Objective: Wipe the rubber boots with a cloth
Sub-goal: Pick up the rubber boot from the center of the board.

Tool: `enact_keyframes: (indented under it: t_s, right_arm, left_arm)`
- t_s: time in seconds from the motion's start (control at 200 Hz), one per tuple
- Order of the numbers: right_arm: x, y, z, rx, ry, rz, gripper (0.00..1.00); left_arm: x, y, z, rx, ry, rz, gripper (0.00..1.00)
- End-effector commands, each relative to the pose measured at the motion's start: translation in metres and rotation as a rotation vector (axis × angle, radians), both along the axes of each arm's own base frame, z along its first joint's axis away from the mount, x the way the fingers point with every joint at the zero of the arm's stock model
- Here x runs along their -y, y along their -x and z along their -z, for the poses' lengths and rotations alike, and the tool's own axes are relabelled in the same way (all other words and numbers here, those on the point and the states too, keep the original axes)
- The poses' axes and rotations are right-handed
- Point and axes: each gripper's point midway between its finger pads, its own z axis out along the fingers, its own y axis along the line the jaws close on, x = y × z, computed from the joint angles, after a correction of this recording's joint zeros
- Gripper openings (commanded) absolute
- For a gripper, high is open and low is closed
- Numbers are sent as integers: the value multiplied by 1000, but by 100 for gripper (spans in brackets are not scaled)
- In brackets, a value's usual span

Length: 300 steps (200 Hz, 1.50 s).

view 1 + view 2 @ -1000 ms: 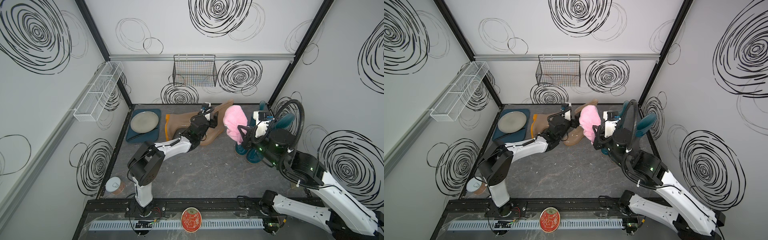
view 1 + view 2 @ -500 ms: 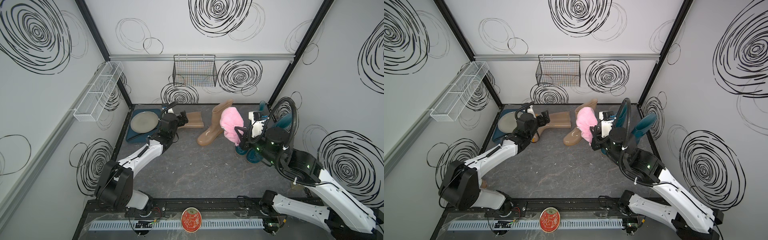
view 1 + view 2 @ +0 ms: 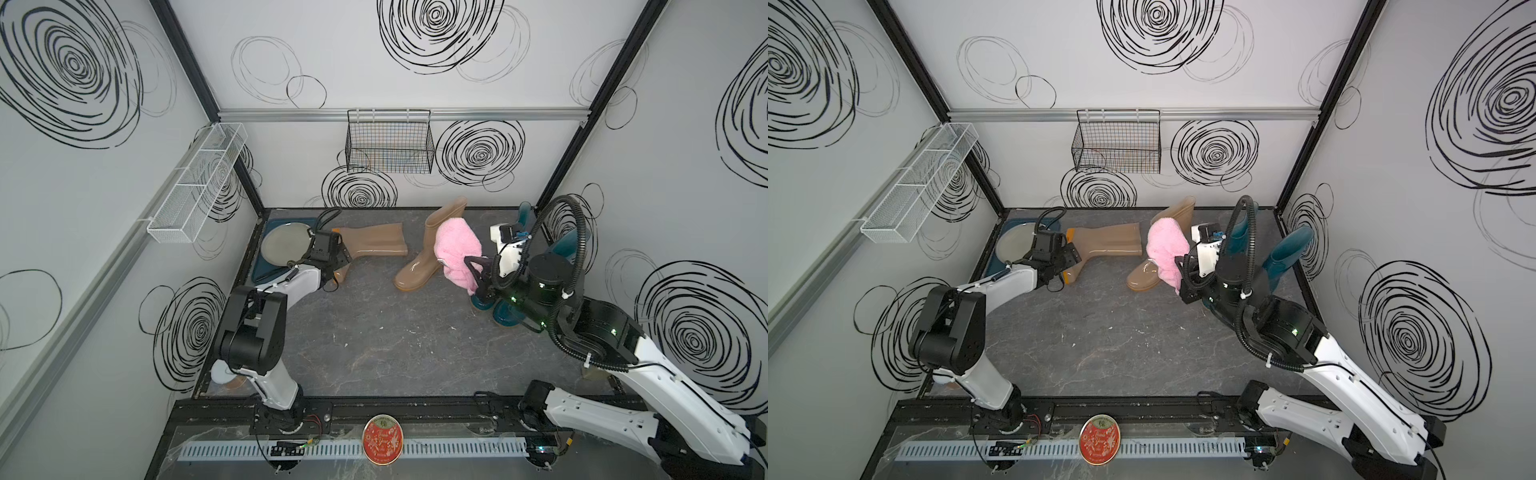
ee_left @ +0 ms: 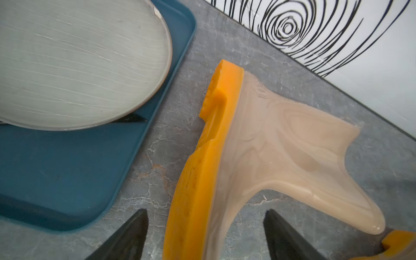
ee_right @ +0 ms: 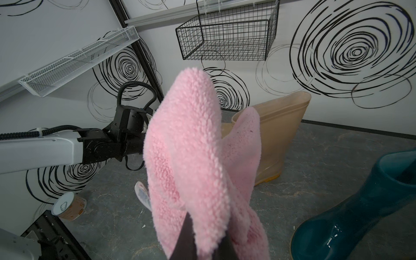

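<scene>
Four rubber boots (image 3: 1104, 241) are spread along the back of a grey worktop (image 3: 374, 345).

At the far left, a blue tray (image 4: 67, 171) is seen with a grey plate (image 4: 78, 63) resting on it. Neither is judged to belong to the job.

Just beside the tray, the lying tan boot (image 3: 374, 243) is laid on its side, with its orange sole turned toward the tray and its shaft pointed to the right. The left tool (image 4: 206, 211) is held at the toe end with its jaws apart, one on each side of the sole. A gap is visible on both sides, so nothing is gripped. This placing is judged to prepare a hold on the foot, so that the boot can be steadied or stood up.

Near the middle, the upright tan boot (image 3: 415, 270) is stood on its sole, which leaves its whole shaft exposed for wiping. The pink cloth (image 3: 455, 249) is draped beside that shaft, and contact cannot be confirmed. One end of the cloth is clamped in the closed right tool (image 5: 208, 244), so the loose, fluffy length is presented as a broad wiping face.

At the far right, the teal boots (image 3: 1283, 262) are stood upright by the wall, partly hidden behind the right arm. They appear to be waiting their turn.
</scene>
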Motion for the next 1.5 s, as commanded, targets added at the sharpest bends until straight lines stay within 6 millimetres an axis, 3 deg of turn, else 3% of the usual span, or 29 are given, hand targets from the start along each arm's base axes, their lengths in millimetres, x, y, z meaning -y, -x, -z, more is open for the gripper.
enact_keyframes:
  t_s: [0.0,0.265,0.37,0.56,0.68,0.846,0.971,1.101,1.301,1.411,1.496]
  right_arm:
    - [5,3,-2,11,10,-5,0]
    - [5,4,5,6,19,-8,0]
    - [3,3,7,1,23,-14,0]
    - [-4,2,14,-19,25,-33,0]
    - [-8,2,15,-24,23,-42,0]
    - [-10,1,14,-19,29,-47,0]
    - [-11,-1,16,-24,43,-48,0]
    - [-14,0,14,-28,40,-60,0]
    - [-15,0,10,-28,50,-64,0]
    - [-19,-1,8,-38,59,-76,0]
    - [-24,-1,13,-56,68,-90,0]
  left_arm:
    - [-4,-5,11,-35,-12,-1,74]
    - [-21,-10,33,-80,-24,-38,46]
    - [-29,-10,29,-58,-6,-68,31]
    - [-37,-12,-3,21,1,-110,12]
    - [-36,-17,-33,73,8,-108,1]
    - [-36,-9,-85,176,25,-101,0]
    - [-34,14,-113,233,50,-74,0]
    - [-28,54,-130,262,60,-12,0]
    - [-13,135,-135,279,35,129,0]
    - [5,176,-130,265,-10,226,0]
    - [30,202,-122,274,-14,307,0]
